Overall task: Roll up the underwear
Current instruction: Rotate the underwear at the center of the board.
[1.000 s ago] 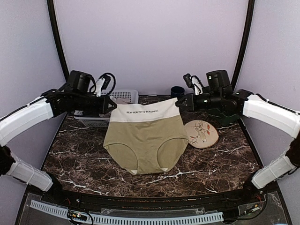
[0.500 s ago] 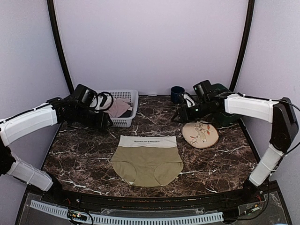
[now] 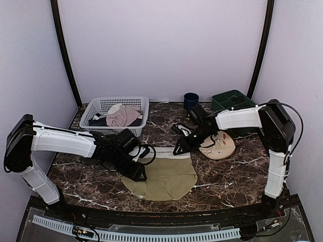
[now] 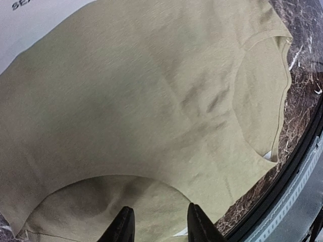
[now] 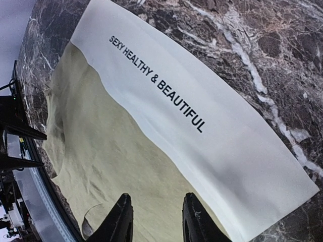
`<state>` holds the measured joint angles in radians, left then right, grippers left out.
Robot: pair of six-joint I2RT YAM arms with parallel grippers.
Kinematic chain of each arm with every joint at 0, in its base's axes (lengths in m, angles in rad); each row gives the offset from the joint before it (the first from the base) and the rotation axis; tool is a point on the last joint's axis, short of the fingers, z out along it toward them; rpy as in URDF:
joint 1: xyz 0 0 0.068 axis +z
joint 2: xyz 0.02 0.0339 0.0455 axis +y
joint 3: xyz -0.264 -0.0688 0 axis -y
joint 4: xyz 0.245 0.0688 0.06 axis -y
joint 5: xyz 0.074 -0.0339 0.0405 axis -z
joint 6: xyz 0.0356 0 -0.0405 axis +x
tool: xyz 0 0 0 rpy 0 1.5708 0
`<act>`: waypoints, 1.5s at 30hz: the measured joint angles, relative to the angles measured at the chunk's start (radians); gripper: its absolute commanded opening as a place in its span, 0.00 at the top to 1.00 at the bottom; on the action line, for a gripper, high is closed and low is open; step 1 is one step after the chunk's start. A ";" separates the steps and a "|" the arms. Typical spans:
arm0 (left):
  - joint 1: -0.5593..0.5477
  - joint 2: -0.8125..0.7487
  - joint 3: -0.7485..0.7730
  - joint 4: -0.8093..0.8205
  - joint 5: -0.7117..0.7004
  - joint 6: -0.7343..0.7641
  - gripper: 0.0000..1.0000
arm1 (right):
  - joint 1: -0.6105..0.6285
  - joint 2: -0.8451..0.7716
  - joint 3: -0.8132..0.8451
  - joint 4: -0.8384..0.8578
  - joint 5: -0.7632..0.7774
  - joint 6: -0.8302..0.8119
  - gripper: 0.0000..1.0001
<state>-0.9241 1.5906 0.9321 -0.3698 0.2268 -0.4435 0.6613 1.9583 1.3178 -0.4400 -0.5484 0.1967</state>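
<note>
The underwear point(image 3: 169, 174) lies flat on the marble table, olive-khaki with its cream waistband point(image 3: 171, 152) at the far side. My left gripper point(image 3: 141, 175) is open and low over its left leg opening. In the left wrist view the left gripper point(image 4: 160, 227) has its two fingers spread just above the olive cloth point(image 4: 151, 101), holding nothing. My right gripper point(image 3: 177, 149) is open over the waistband's right end. In the right wrist view the right gripper point(image 5: 156, 222) hovers where the lettered waistband point(image 5: 202, 126) meets the olive cloth.
A white basket point(image 3: 98, 107) at the back left holds a pale pink garment point(image 3: 122, 115) and a dark grey one. A round plate point(image 3: 222, 147) lies right of the underwear. A dark cup point(image 3: 191, 99) and a green box point(image 3: 232, 99) stand at the back.
One second ago both grippers held the underwear up by its waistband. It was then laid flat and released. Both arms have now come down and forward over it.
</note>
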 measured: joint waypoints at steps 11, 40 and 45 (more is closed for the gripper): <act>0.042 0.078 -0.013 -0.061 -0.055 -0.021 0.69 | -0.002 0.020 -0.070 -0.054 0.054 -0.060 0.81; -0.027 -0.111 0.017 -0.128 -0.063 -0.075 0.58 | 0.087 -0.048 -0.183 -0.054 0.020 -0.039 0.86; -0.087 -0.061 0.018 -0.096 -0.039 -0.083 0.61 | 0.087 -0.109 -0.278 -0.002 0.030 -0.026 0.87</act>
<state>-1.0111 1.5295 0.9497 -0.4660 0.1875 -0.5266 0.7479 1.8488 1.0393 -0.4419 -0.5186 0.1703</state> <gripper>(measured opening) 0.410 0.135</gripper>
